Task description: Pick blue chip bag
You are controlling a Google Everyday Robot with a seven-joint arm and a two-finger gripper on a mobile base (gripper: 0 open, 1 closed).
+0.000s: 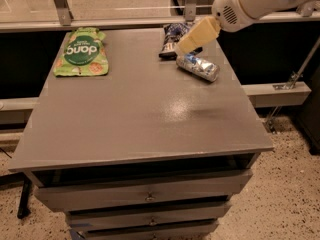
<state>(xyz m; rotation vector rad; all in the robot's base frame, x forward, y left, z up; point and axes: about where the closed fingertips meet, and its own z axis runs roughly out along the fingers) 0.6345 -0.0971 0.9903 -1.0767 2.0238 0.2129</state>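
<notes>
The blue chip bag [172, 38] is a small crinkled navy bag with white lettering, lying at the far right of the grey cabinet top [140, 104]. My gripper [186, 45], with cream-coloured fingers on a white arm, comes in from the upper right. Its tips hang over the bag's right side and hide part of it. A crushed silver-and-blue can [198, 66] lies just in front of the bag, below the gripper.
A green "dang" pouch [81, 52] lies at the far left of the top. Drawers [145, 196] sit below the front edge. A metal rail [100, 23] and glass panel run along the back. A ledge [277, 91] stands to the right.
</notes>
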